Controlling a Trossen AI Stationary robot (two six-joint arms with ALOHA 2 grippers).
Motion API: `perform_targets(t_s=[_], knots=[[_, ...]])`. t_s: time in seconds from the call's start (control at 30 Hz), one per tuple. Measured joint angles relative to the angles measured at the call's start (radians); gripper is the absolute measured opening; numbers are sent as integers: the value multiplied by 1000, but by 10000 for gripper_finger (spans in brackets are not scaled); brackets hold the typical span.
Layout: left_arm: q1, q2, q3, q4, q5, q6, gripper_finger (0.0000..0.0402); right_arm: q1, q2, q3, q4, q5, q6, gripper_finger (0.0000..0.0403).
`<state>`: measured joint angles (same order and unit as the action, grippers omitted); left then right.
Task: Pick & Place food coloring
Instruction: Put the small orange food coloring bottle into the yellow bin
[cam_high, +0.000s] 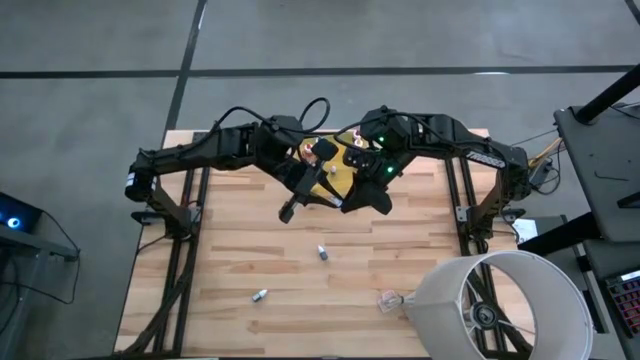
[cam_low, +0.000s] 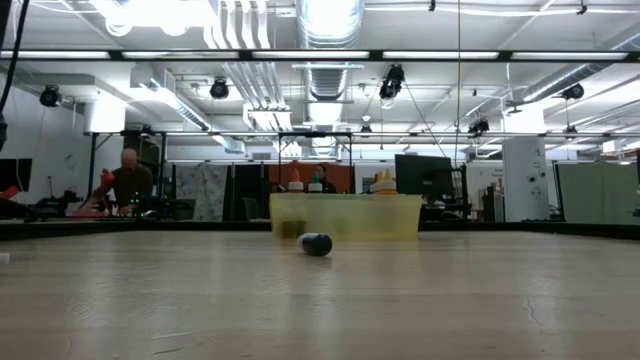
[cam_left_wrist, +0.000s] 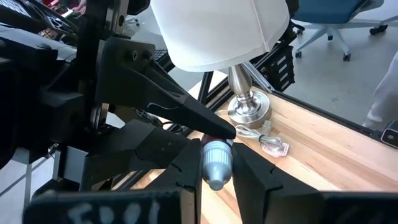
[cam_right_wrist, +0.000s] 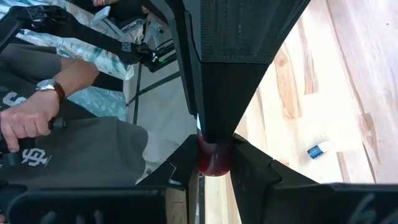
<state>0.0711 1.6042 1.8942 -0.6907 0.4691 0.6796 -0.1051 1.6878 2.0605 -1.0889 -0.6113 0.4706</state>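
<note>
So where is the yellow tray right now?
In the high view, the yellow tray sits at the table's far middle, under both arms, which meet over it; loose bottles lie nearer the front.

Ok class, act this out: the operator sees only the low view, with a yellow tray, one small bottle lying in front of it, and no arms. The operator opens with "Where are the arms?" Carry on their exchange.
Observer: From above, the left arm and the right arm meet over the yellow tray at the table's far side.
Operator: Is the left one holding anything?
Observer: Yes. The left fingers are closed on a small grey-capped bottle.
Operator: And the right?
Observer: The right fingers grip a dark red piece, probably the same bottle's body; the rest of it is hidden.
</note>
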Motion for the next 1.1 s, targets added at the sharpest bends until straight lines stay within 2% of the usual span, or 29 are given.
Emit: perform_targets(t_s=[0.27,0.7,1.1], knots=[[0,0,0,0,0,-5,43,0,0,0,0,0,0,71],[0,-1,0,4,0,-26,44,-1,-5,10,73,5,34,140],[8,-1,0,-61,-24,-27,44,0,-57,11,-39,5,9,164]])
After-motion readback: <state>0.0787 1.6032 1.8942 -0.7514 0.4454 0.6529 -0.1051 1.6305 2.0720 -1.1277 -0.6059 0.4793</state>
